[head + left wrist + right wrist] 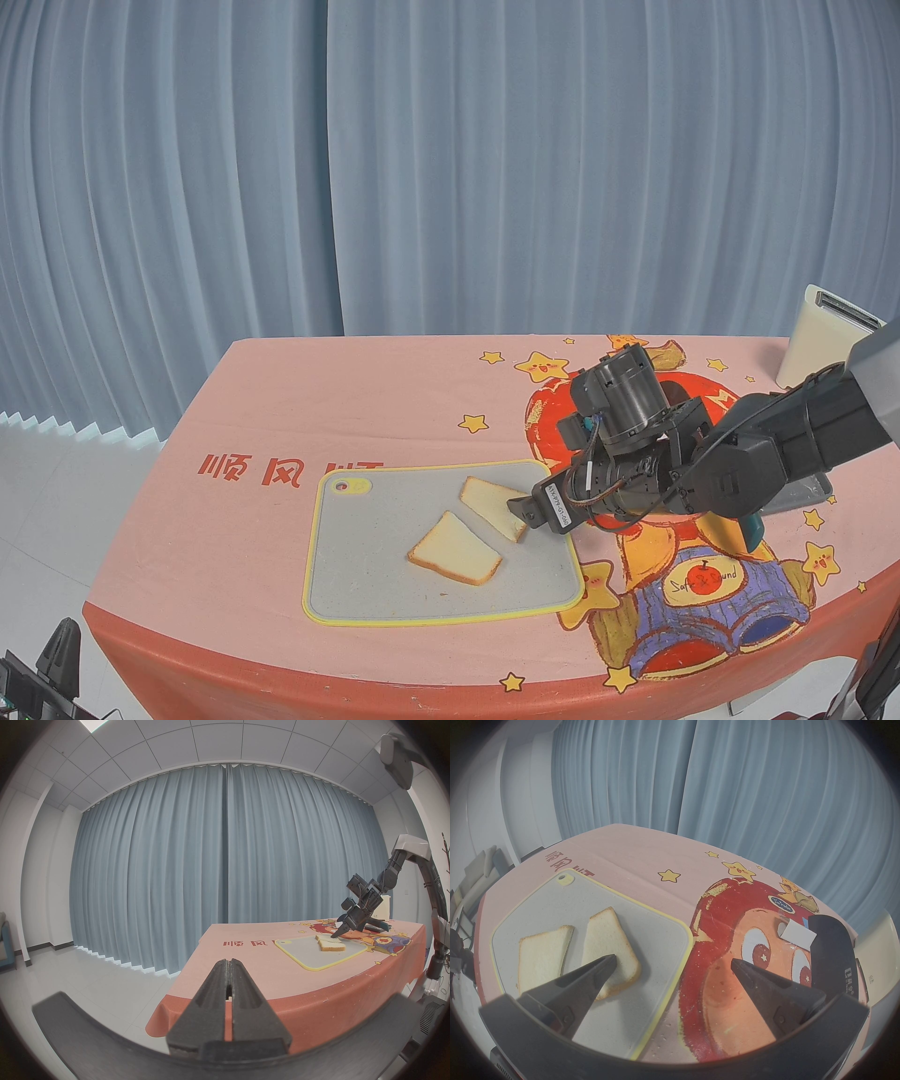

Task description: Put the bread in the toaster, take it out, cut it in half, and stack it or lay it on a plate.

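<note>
We are looking at bread already cut: two halves are lying on the cutting board (375,581), one nearer the bench (281,412) front (456,550) and one farther back (492,506), close together but apart. So we are judging the step in hand to be the last one, stacking or plating. The right gripper (672,961) is hanging released, jaws spread wide, with one finger over the farther half's edge and the other past the board's rim. The next move is calling for a low, flat approach to pinch that thin slice without crushing or pushing it, then a lift onto the other half.

The head view is giving us the toaster (825,337) at the far right corner. The right wrist view is showing a dark flat thing (829,954) with a white label; we cannot tell what it is. The left wrist view is showing the left gripper (228,1001) clenched on nothing, off the bench's side.
</note>
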### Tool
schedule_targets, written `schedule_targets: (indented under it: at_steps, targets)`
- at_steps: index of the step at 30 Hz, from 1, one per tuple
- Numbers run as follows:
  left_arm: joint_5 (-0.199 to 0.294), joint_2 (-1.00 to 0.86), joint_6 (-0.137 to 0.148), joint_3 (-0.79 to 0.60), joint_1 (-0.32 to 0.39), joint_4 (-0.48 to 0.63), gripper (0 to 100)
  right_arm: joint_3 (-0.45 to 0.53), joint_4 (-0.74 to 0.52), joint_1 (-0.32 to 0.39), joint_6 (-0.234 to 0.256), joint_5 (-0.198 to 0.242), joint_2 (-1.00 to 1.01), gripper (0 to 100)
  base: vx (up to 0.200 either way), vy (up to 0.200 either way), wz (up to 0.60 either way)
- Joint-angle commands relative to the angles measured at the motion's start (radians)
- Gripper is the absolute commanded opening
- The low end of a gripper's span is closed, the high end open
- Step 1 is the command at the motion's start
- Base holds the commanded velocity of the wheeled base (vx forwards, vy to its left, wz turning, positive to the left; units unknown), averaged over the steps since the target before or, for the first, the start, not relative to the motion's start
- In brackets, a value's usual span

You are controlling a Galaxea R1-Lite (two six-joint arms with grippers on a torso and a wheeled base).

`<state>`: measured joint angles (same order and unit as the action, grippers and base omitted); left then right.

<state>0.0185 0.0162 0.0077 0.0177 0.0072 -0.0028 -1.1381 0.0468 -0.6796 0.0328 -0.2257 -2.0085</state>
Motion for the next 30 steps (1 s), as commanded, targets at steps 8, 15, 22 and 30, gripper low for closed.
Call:
schedule_targets:
  at_steps: [8, 15, 22, 30]
  targets:
    - [0.000, -0.016, 0.000, -0.018, 0.000, 0.000, 0, 0.015, -0.002, -0.011, 0.001, 0.000, -0.003, 0, 0.000, 0.000, 0.00]
    - [0.000, -0.016, 0.000, -0.018, 0.000, 0.000, 0, 0.024, -0.001, -0.009, 0.004, -0.006, 0.008, 0, 0.000, 0.000, 0.00]
    - [0.000, -0.016, 0.000, -0.018, 0.000, 0.000, 0, 0.027, -0.001, -0.009, 0.004, -0.006, 0.010, 0, 0.000, 0.000, 0.00]
    - [0.000, -0.016, 0.000, -0.018, 0.000, 0.000, 0, 0.034, 0.007, -0.009, 0.004, -0.006, 0.011, 0, 0.000, 0.000, 0.00]
